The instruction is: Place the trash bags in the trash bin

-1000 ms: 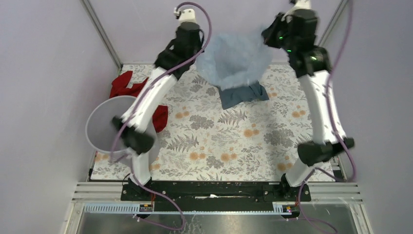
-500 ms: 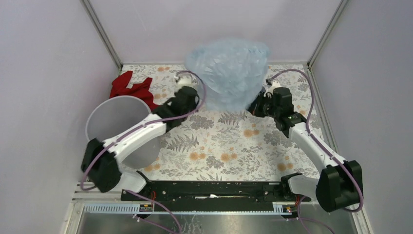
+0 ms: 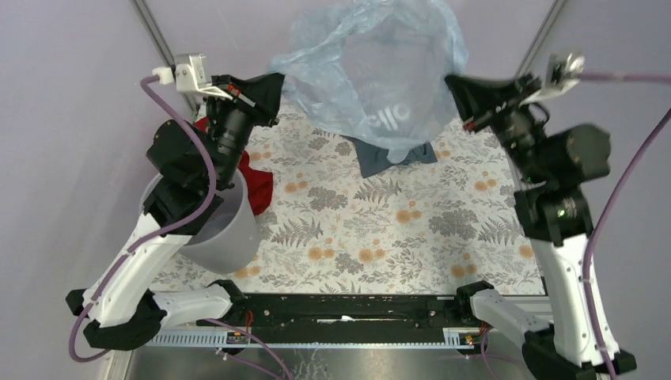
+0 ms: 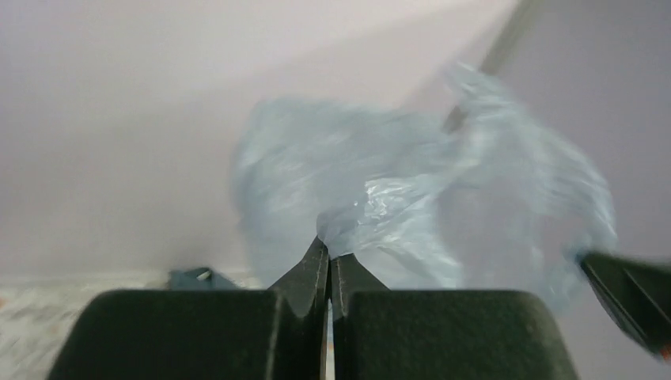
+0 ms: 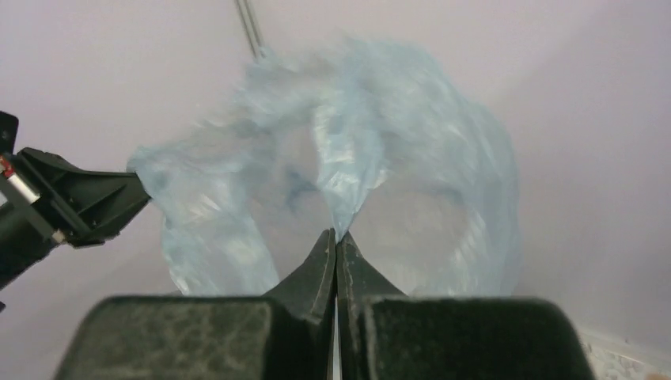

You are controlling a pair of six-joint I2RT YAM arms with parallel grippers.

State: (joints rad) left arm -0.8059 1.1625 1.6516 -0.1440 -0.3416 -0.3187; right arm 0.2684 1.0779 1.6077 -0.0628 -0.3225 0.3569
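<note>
A: So, what has the left claw (image 3: 279, 79) got?

B: Its jaws are pinched tight on one edge of the trash bag (image 3: 372, 75). In its own wrist view a fold of pale blue plastic comes straight out from between the tips.

A: And the right claw (image 3: 453, 81)?

B: Same grip, closed on the opposite edge. The thin film rises from its fingertips and balloons beyond them.

A: Where does the bag sit, then?

B: It is spread in the air between the two claws, high above the table (image 3: 396, 237), bulging upward and away from both. Its lower part sags below the line between the tips.

A: The trash bin (image 3: 225, 237)?

B: It is down under and behind the left claw, toward that arm's base, with the arm crossing over its mouth. The bag is well apart from it, off to that claw's right.

A: Anything else?

B: A red cloth (image 3: 258, 187) lies below the left claw, just beside the bin. A dark teal cloth (image 3: 380, 157) lies on the table beneath the hanging bag, between the claws.
</note>
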